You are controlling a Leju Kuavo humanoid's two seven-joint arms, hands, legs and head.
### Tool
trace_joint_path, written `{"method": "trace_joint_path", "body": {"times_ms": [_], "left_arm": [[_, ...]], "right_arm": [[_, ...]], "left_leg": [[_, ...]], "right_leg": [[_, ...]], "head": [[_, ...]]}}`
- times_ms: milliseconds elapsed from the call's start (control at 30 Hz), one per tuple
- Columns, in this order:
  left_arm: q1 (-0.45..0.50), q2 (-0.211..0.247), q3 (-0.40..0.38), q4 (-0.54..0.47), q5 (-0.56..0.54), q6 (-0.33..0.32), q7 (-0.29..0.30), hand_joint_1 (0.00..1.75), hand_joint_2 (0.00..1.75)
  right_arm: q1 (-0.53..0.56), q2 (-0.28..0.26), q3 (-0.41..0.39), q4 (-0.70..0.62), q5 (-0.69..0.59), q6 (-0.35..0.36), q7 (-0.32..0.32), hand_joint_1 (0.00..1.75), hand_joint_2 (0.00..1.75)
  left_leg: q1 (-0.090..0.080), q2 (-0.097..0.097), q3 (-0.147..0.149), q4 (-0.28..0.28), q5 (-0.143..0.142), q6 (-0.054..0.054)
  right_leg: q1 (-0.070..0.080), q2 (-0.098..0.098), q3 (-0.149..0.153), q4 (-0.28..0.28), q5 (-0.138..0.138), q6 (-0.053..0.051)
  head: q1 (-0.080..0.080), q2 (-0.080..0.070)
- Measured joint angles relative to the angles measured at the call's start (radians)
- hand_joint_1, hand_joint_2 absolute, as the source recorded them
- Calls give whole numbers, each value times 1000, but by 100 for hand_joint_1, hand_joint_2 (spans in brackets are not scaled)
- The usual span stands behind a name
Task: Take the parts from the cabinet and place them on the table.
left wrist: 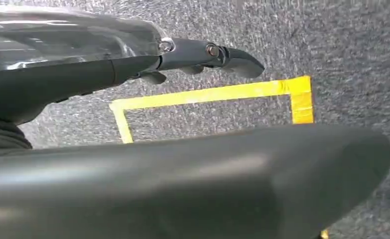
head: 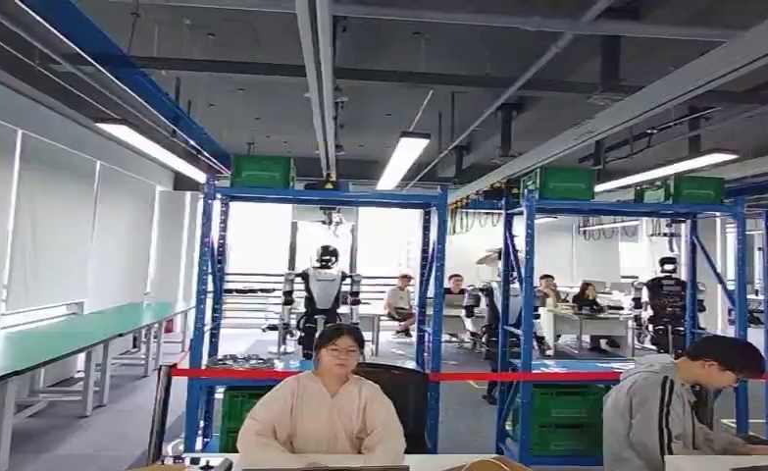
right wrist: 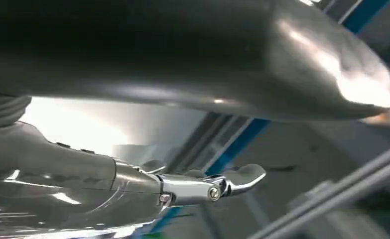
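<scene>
Both hands hold nothing, fingers stretched out: left hand [left wrist: 183, 124] hangs over grey floor [left wrist: 352, 45] with yellow tape [left wrist: 207, 93]; right hand [right wrist: 183, 124] points near a blue rack [right wrist: 237, 144].

— What is seen ahead?
— Blue racks [head: 321, 294] topped with green crates [head: 262, 171]; red tape [head: 517, 376] is stretched across them.
— And nearer?
— Two people [head: 323, 412] are seated at a white table [head: 438, 461].
</scene>
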Motion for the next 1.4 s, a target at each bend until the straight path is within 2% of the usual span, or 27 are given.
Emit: {"method": "trace_joint_path", "body": {"times_ms": [67, 133, 200, 267, 300, 333, 367, 467, 500, 633, 667, 700, 767, 800, 833, 867, 900, 967, 1000, 1033, 1100, 1133, 1167, 1233, 1300, 1333, 1400], "left_arm": [[3, 0, 8, 0, 5, 1, -1, 0, 0], [6, -1, 16, 0, 10, 3, -3, 0, 0], [9, -3, 24, 0, 13, 2, -4, 0, 0], [9, -4, 31, 0, 20, 6, -8, 0, 0], [9, -4, 34, 0, 24, 9, -10, 0, 0], [10, -4, 37, 0, 25, 11, -11, 0, 0], [11, -4, 40, 0, 25, 11, -11, 0, 0], [7, -4, 50, 0, 25, 12, -16, 0, 0], [4, -4, 52, 0, 25, 12, -17, 0, 0], [13, -7, 62, 0, 28, 12, -19, 0, 0], [11, -10, 65, 0, 28, 11, -21, 0, 0], [11, -11, 67, 0, 28, 11, -24, 0, 0], [13, -11, 73, 0, 31, 11, -27, 0, 0], [14, -12, 76, 0, 31, 12, -27, 0, 0], [14, -12, 79, 0, 30, 13, -27, 0, 0], [14, -13, 80, 0, 30, 14, -27, 0, 0], [14, -13, 82, 0, 30, 14, -27, 0, 0], [15, -15, 83, 0, 27, 13, -27, 0, 0], [15, -19, 86, 0, 27, 13, -28, 0, 0], [15, -19, 89, 0, 27, 13, -29, 0, 0], [14, -22, 92, 0, 24, 13, -29, 0, 0], [17, -24, 95, 0, 24, 13, -29, 0, 0], [19, -24, 99, 0, 24, 15, -29, 0, 0], [21, -29, 105, 0, 23, 15, -30, 0, 0], [21, -30, 111, 0, 22, 18, -31, 0, 0], [21, -30, 113, 0, 22, 19, -32, 0, 0], [23, -30, 119, 0, 21, 20, -32, 0, 0]], "right_arm": [[46, -2, -13, -29, 17, 33, -1, 0, 0], [82, 0, -26, -45, 36, 58, -1, 0, 0], [106, 3, -36, -55, 50, 75, -1, 0, 0], [144, 7, -57, -61, 62, 103, -1, 0, 0], [161, 11, -69, -61, 68, 117, -1, 0, 0], [177, 13, -82, -61, 76, 126, -1, 0, 0], [190, 14, -93, -61, 82, 132, -1, 0, 0], [226, 18, -135, -59, 101, 138, -1, 0, 0], [240, 18, -147, -58, 102, 138, -1, 0, 0], [287, 18, -192, -21, 117, 149, 2, 0, 0], [304, 17, -207, 1, 117, 150, 1, 0, 0], [317, 16, -219, 16, 119, 153, 0, 0, 0], [338, 13, -234, 44, 122, 154, 0, 0, 0], [346, 10, -240, 59, 127, 154, -1, 0, 0], [355, 6, -249, 82, 138, 148, 0, 0, 0], [362, 1, -255, 103, 138, 130, 1, 0, 0], [369, -6, -258, 123, 145, 107, 2, 0, 0], [373, -19, -259, 154, 167, 71, 1, 0, 0], [372, -28, -259, 176, 175, 57, 0, 0, 0], [372, -35, -260, 195, 184, 47, 0, 0, 0], [377, -48, -265, 234, 206, 30, -1, 0, 0], [380, -53, -267, 272, 230, 3, -1, 0, 0], [379, -58, -266, 321, 245, -34, -1, 0, 0], [386, -71, -262, 391, 259, -85, 0, 0, 0], [386, -83, -261, 467, 290, -134, 0, 0, 0], [384, -87, -260, 503, 301, -153, 0, 0, 0], [381, -98, -259, 585, 320, -176, 0, 0, 0]], "left_leg": [[5, 0, 0, -4, 6, -10], [4, -1, 1, -9, 10, -24], [5, 1, -14, 41, -64, -24], [5, 1, -62, 201, -167, -27], [5, 1, -77, 261, -192, -28], [5, 1, -68, 275, -194, -28], [5, 1, -36, 240, -178, -28], [8, 1, 139, -18, -100, -28], [4, -2, 149, -52, -103, -22], [-4, 0, 135, -45, -74, 6], [-1, 7, 128, -45, -65, 13], [-2, 7, 118, -45, -57, 21], [-6, 9, 98, -44, -41, 28], [-8, 10, 88, -43, -33, 28], [-10, 12, 77, -43, -26, 28], [-12, 12, 67, -42, -18, 28], [-14, 12, 57, -42, -11, 27], [-17, 12, 45, -42, 1, 24], [-17, 12, 43, -42, 5, 21], [-20, 12, 38, -42, 9, 16], [-13, 12, 31, -43, 24, 5], [-11, 12, 28, -45, 33, -4], [-9, 11, 24, -39, 17, -7], [-10, 9, 3, 23, -68, -12], [-8, 9, -42, 191, -178, -18], [-8, 10, -50, 243, -188, -21], [-7, 10, -10, 224, -132, -24]], "right_leg": [[4, 2, -3, 2, 3, -5], [-2, -2, -5, -15, 22, -22], [-4, -6, -12, -21, 35, -34], [-2, -9, -27, -20, 46, -37], [0, -11, -36, -19, 52, -36], [0, -11, -46, -19, 59, -35], [-1, -11, -54, -18, 66, -33], [-3, -9, -77, -5, 82, -20], [4, -9, -88, 5, 86, -14], [-5, -4, -89, -3, 117, 7], [-8, -1, -95, 7, 88, 13], [-9, -1, -104, 44, 34, 18], [-12, -2, -137, 190, -86, 24], [-13, -2, -147, 257, -118, 26], [-13, -2, -145, 298, -123, 26], [-13, -2, -123, 291, -108, 25], [-13, -2, -73, 237, -79, 21], [-7, 0, 57, 54, -34, 4], [-1, 2, 112, -21, -40, -7], [1, 1, 128, -58, -45, -9], [8, 1, 118, -60, -38, -12], [10, 1, 115, -67, -30, -20], [0, -5, 112, -80, -17, -26], [2, -9, 95, -77, -5, -38], [5, -13, 66, -69, 11, -39], [5, -14, 52, -65, 18, -38], [4, -15, 22, -54, 31, -34]], "head": [[0, 0], [0, 0], [0, 0], [0, 0], [0, 0], [0, 0], [0, 0], [0, 0], [0, 0], [0, 0], [0, 0], [0, 0], [0, 0], [0, 0], [0, 0], [0, 0], [0, 0], [0, 0], [0, 0], [0, 0], [0, 0], [0, 0], [0, 0], [0, 0], [0, 0], [0, 0], [0, 0]]}}
